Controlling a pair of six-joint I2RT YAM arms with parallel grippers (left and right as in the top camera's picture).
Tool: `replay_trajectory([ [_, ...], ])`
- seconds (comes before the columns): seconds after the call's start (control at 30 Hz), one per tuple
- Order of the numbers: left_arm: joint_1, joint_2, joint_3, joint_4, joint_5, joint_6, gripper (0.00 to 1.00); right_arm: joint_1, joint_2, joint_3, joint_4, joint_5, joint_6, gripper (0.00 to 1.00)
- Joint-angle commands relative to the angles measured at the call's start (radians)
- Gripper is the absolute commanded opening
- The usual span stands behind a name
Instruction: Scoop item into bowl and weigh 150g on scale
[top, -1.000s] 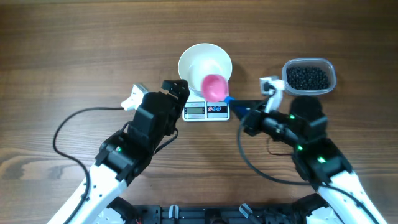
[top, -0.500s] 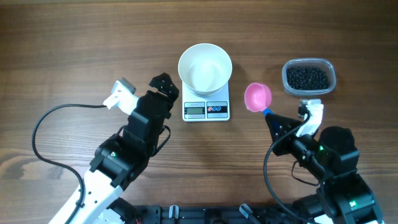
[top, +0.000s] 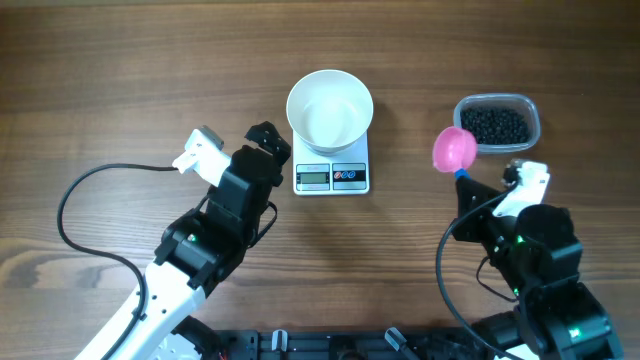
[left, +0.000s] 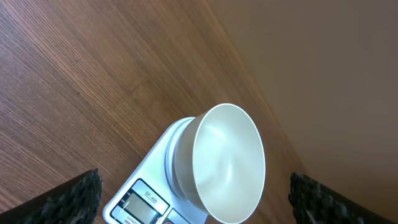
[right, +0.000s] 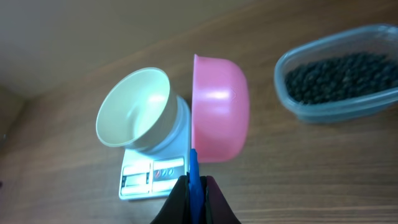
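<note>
The white bowl (top: 330, 110) stands on the white scale (top: 332, 177) at the table's middle, and no pieces show inside it. The black bead-like item (top: 494, 124) fills a clear tub (top: 533, 112) at the right. My right gripper (top: 468, 184) is shut on the blue handle (right: 194, 169) of a pink scoop (top: 455, 149), which hangs just left of the tub, its cup (right: 219, 109) turned on its side. My left gripper (top: 268, 140) stands open just left of the scale, holding nothing. In the left wrist view the bowl (left: 230, 162) and scale (left: 138, 200) lie ahead of its wide-apart fingers (left: 78, 194).
Black cables (top: 75, 200) loop over the wood beside the left arm and another cable (top: 445, 270) beside the right. The arms' bases sit at the near edge. In the right wrist view the bowl (right: 134, 109), scale (right: 152, 175) and tub (right: 342, 81) lie ahead.
My right gripper has carried the pink scoop from over the bowl rightward to beside the tub. The left arm has drawn back a little to the left of the scale.
</note>
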Motion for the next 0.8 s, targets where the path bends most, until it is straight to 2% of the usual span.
replay_trajectory([
  [0.0,-0.002,0.019,0.000,0.003,-0.032,0.019,1.00,-0.004,-0.009,0.063,-0.026,0.076,0.010,0.04],
  [0.33,-0.002,0.026,0.000,0.003,-0.032,0.019,1.00,-0.004,-0.008,0.128,-0.096,0.163,0.004,0.04],
  [0.47,-0.002,0.026,0.000,0.003,-0.032,0.019,1.00,-0.004,-0.001,0.161,-0.103,0.173,-0.045,0.04],
  [0.77,-0.002,0.026,0.000,0.002,-0.032,0.019,1.00,-0.004,0.146,0.300,-0.175,0.285,-0.053,0.04],
])
